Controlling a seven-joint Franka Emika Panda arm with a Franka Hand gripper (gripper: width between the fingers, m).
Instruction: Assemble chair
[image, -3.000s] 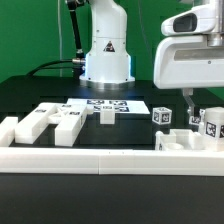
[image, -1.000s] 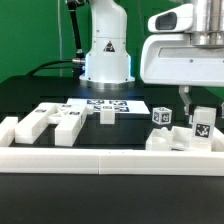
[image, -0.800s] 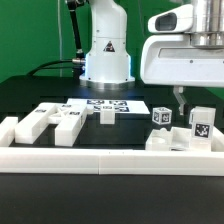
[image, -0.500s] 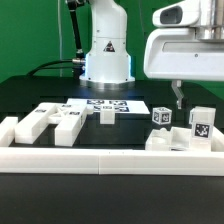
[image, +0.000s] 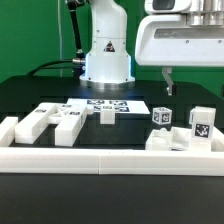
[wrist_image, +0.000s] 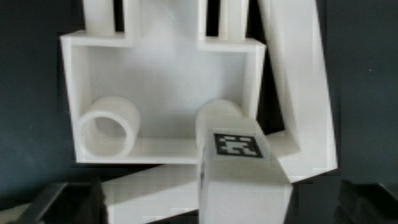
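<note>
My gripper (image: 170, 83) hangs above the work with its jaws spread and nothing between them. In the exterior view only one dark finger (image: 168, 80) shows, bare and clear of every part. Straight under the gripper lies the seat slab (wrist_image: 157, 85) of the chair (image: 178, 141), a white square piece with raised edges and a round ring-like form (wrist_image: 111, 132) in one corner. From it a tagged bar (wrist_image: 240, 160) stands upright toward me. I judge that this bar is set into the slab, but whether it is pushed fully home I cannot tell. A second tagged block (image: 162, 116) sits just beside the slab. Longer white bars (wrist_image: 294, 60) run out past its edge, and whether they are joined to it I cannot tell. Well apart from the gripper, toward the exterior view's left, more loose parts (image: 45, 124) rest on the black counter (image: 30, 95), near the marker board (image: 105, 104) and behind the low border rail (image: 100, 160). So I judge the chair to be at an early stage: few pieces are joined, and the loose parts are left to fetch and fit. I find no writing that can be read. The tags carry only black-and-white square patterns, and the sticker on the arm's base (image: 106, 60) is too small.
</note>
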